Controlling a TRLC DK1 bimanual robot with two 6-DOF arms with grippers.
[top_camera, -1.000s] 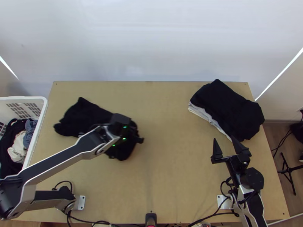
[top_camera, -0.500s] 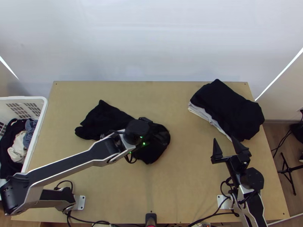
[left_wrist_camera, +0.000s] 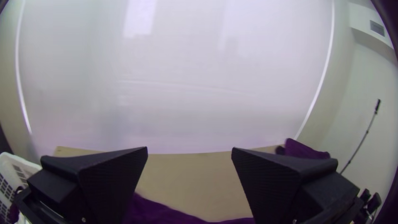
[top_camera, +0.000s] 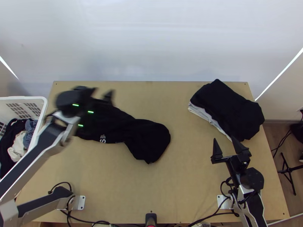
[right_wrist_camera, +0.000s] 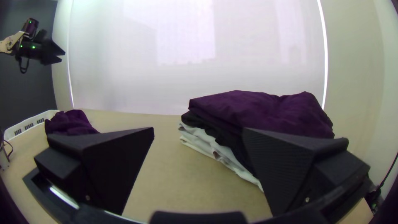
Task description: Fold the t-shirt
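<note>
Right gripper [top_camera: 224,138]: jaws spread, at surface's [top_camera: 181,170] right side. White basket [top_camera: 22,98] holding clothes, left of left gripper's [top_camera: 103,90] jaws. Dark t-shirt [top_camera: 147,138] loosely bunched on surface, running from below left jaws toward right jaws, well apart from those. Left jaws spread above it. Folded stack [top_camera: 227,109], black over pale layers, just beyond right jaws. White screen [top_camera: 151,38] beyond both.

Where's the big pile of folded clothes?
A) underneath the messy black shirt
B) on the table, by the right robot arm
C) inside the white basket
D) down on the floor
B: the pile of folded clothes lies on the wooden table, just beyond the open right gripper.
</note>
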